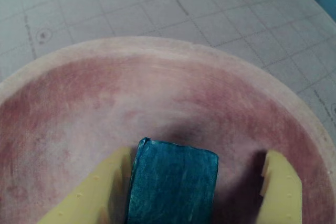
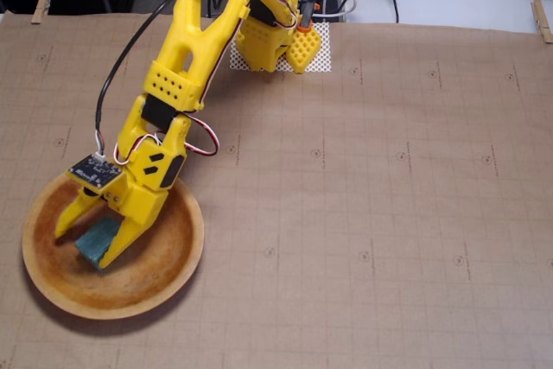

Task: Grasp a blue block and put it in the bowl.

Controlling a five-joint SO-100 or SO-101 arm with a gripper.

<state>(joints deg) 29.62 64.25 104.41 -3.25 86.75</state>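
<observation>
Between the spread yellow plastic fingers [image 1: 197, 195], which stand wide with a gap on the right in the wrist view, the blue block [image 1: 173, 182] touches the left finger, low inside the shallow round wooden bowl [image 2: 168, 278] on the gridded counter [image 2: 389, 213]

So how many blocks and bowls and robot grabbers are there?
blue block: 1
bowl: 1
gripper: 1
Total: 3
</observation>
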